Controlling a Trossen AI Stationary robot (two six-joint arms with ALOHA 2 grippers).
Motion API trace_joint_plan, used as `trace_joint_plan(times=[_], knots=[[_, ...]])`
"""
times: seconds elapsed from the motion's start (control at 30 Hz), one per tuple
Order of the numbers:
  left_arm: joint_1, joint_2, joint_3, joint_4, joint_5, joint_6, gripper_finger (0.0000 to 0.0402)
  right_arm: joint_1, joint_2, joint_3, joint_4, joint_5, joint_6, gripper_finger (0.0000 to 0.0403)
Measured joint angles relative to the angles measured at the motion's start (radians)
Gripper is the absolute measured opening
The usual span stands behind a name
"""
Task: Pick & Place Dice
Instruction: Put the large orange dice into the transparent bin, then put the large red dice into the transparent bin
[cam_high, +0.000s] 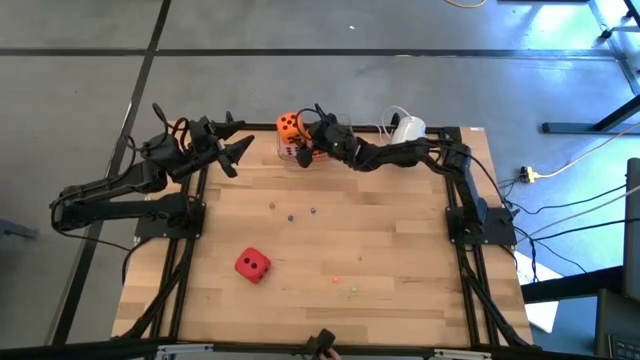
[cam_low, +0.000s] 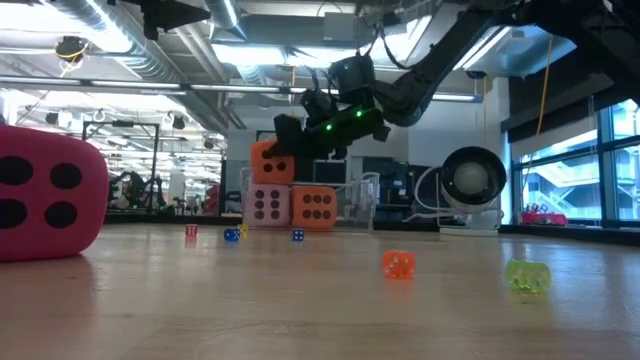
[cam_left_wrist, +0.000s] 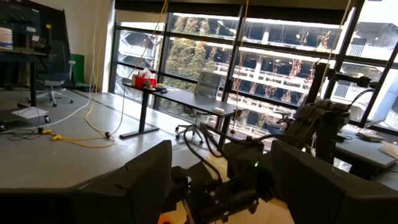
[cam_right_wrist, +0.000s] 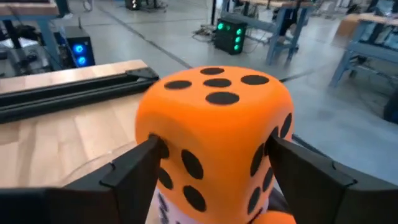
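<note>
An orange die (cam_right_wrist: 214, 118) sits on top of a pale pink die (cam_low: 268, 205), which has another orange die (cam_low: 314, 207) beside it, at the table's far edge (cam_high: 288, 124). My right gripper (cam_right_wrist: 213, 146) reaches in roughly level from the right. It is open, with one finger on either side of the top die. A red die (cam_high: 252, 264) rests on the table near the front left. My left gripper (cam_high: 235, 150) hangs open above the far left, holding nothing. My right gripper has its fingertips (cam_right_wrist: 149, 149) at two opposite side faces of the top orange die, near its lower half (cam_right_wrist: 180, 165). The faces show no dent. I cannot tell whether the fingers touch it. The die sits upright on the pink die.
Tiny coloured dice lie scattered on the wood (cam_high: 291, 213), with an orange one (cam_low: 398, 263) and a green one (cam_low: 528, 275) nearer the front. A clear container wall (cam_low: 362, 200) stands by the stacked dice. A white round device (cam_high: 407, 128) sits at the far edge.
</note>
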Motion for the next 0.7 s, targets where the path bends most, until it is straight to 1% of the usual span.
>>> trace_joint_plan(times=[0.3, 0.47, 0.6, 0.63, 0.7], knots=[[0.000, 0.000, 0.000, 0.000, 0.000, -0.001, 0.0267, 0.001, -0.094, 0.000, -0.129, -0.010, -0.001, 0.0299], [0.000, 0.000, 0.000, 0.000, 0.000, -0.002, 0.0269, -0.003, -0.124, 0.000, -0.213, -0.005, -0.030, 0.0300], [0.000, 0.000, 0.000, -0.030, 0.006, -0.003, 0.0267, -0.003, -0.219, 0.000, -0.325, -0.006, -0.079, 0.0300], [0.000, -0.001, 0.000, -0.047, 0.006, -0.003, 0.0267, -0.001, -0.253, 0.000, -0.378, -0.017, -0.092, 0.0300], [0.000, -0.002, 0.000, -0.088, 0.006, -0.020, 0.0267, 0.001, -0.313, 0.000, -0.468, -0.086, -0.107, 0.0300]])
